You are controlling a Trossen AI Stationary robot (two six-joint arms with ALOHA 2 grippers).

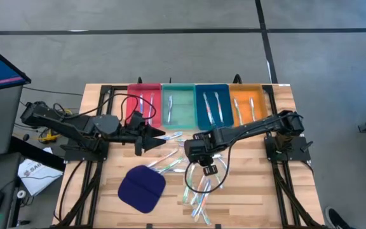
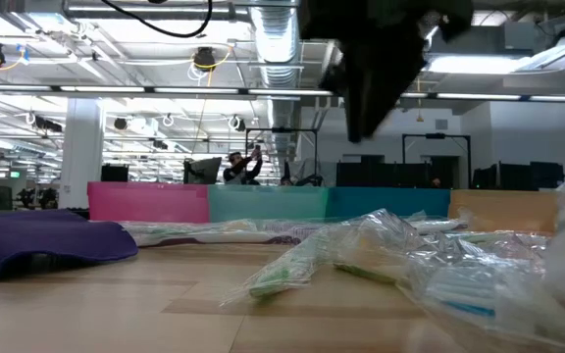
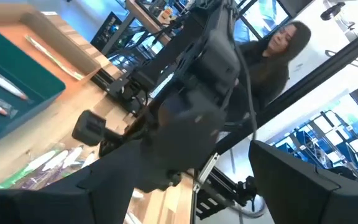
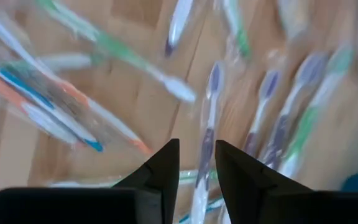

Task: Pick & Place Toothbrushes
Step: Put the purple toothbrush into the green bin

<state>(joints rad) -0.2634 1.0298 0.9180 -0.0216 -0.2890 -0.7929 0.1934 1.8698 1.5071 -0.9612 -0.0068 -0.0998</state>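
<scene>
A wooden worktop (image 1: 100, 197) stands on a grey floor, and the low view looks across it into a large hall with ceiling pipes and strip lights. A sheet of paper (image 1: 33, 170) lies beside the worktop's left edge; its printing is too small to read, and no other writing can be made out.

Along the far edge sit four trays side by side: red tray (image 1: 143, 91), teal tray (image 1: 178, 92), blue tray (image 1: 211, 91) and orange tray (image 1: 247, 92), the teal one with one toothbrush inside, the others with two each. A dark blue cloth pad (image 1: 142, 188) lies towards the near edge, left of centre.

The right arm reaches from the right edge inward to mid-worktop, its wrist bent downward. The right gripper (image 4: 196, 163) points down into the loose pile of wrapped toothbrushes (image 1: 199, 187). Its fingers stand narrow, with one purple-and-white toothbrush (image 4: 207, 140) running through the gap between them; whether they already pinch it cannot be told.

The left arm stretches from the left edge towards the centre, level above the worktop. The left gripper (image 1: 152, 137) is spread wide and holds nothing.

In the left wrist view a person (image 3: 277, 53) with long dark hair is beyond the worktop.
</scene>
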